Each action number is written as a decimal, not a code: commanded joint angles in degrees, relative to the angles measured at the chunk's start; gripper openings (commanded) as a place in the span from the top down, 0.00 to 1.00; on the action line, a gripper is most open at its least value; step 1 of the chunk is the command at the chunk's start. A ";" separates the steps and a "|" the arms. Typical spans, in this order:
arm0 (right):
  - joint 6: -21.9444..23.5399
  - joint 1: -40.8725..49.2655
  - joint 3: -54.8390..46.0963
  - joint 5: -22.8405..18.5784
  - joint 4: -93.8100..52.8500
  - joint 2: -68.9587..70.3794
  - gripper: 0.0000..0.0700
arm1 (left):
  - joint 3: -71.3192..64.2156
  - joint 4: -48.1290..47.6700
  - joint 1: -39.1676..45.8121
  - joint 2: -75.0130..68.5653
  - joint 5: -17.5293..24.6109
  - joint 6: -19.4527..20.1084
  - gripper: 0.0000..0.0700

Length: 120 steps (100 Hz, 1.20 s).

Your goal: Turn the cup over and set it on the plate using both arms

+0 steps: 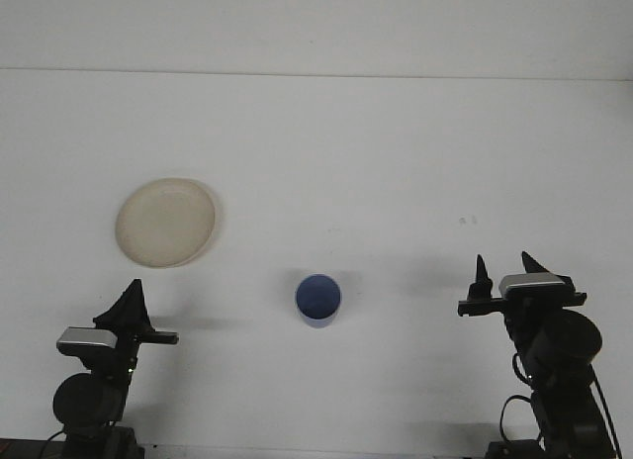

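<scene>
A blue cup stands on the white table, low in the middle, its open mouth facing up. A cream plate lies flat to the upper left of the cup, nothing on it. My left gripper rests at the lower left, below the plate and well left of the cup, its fingers together in one point. My right gripper sits at the lower right, far from the cup, with two fingertips standing apart and nothing between them.
The back edge of the table runs across the top of the view. A small dark speck marks the surface above the right gripper.
</scene>
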 commanded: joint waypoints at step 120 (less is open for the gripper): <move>-0.26 0.09 0.17 0.20 3.02 0.02 0.31 | 1.18 0.74 -0.11 -0.11 0.00 -1.31 0.98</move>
